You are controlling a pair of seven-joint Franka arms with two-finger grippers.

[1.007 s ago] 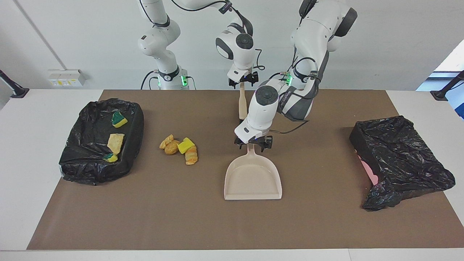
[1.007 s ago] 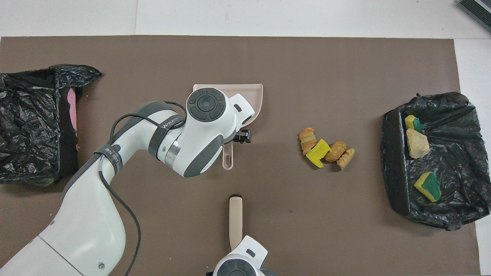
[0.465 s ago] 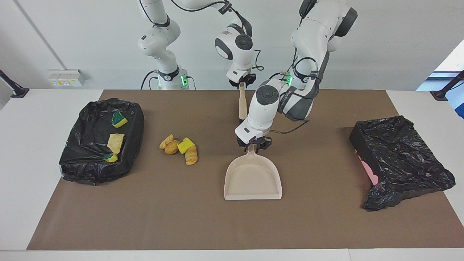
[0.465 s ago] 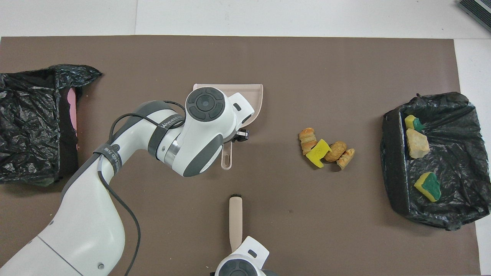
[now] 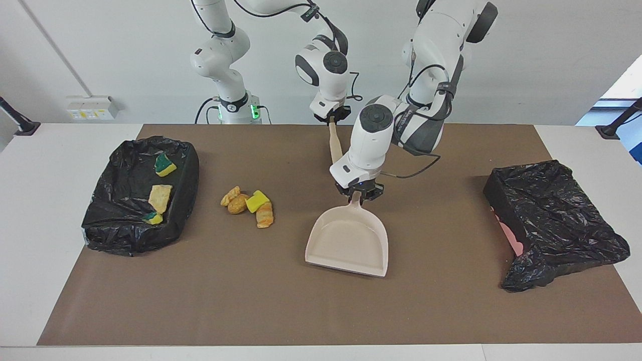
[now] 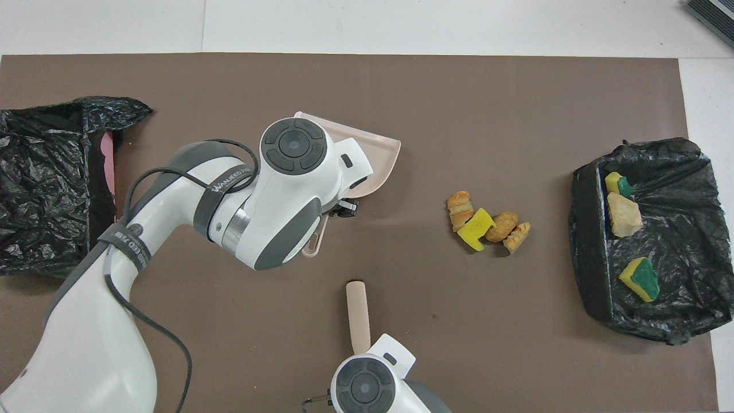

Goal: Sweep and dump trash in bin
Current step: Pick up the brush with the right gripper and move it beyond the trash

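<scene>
Loose trash [image 5: 249, 204] [image 6: 484, 223], small yellow and orange-tan chunks, lies in a heap on the brown mat. Beside it, toward the right arm's end, stands the bin [image 5: 188, 170] [image 6: 588, 241], lined with a black bag and holding three more chunks. My left gripper [image 5: 357, 194] is shut on the handle of the beige dustpan [image 5: 348, 240] [image 6: 373, 152], which is tilted with its handle end raised. My right gripper [image 5: 331, 119] is shut on the top of a tan brush handle [image 5: 335, 145] [image 6: 358, 315], which hangs at a slant over the mat.
A second box wrapped in a black bag [image 5: 551, 220] [image 6: 51, 183], pink showing at one side, sits at the left arm's end of the table. The brown mat [image 5: 251, 301] covers most of the white table.
Both grippers went from open to shut, the left on the dustpan handle, the right on the brush handle. The dustpan's handle end rose and the pan turned slightly. The brush tilted.
</scene>
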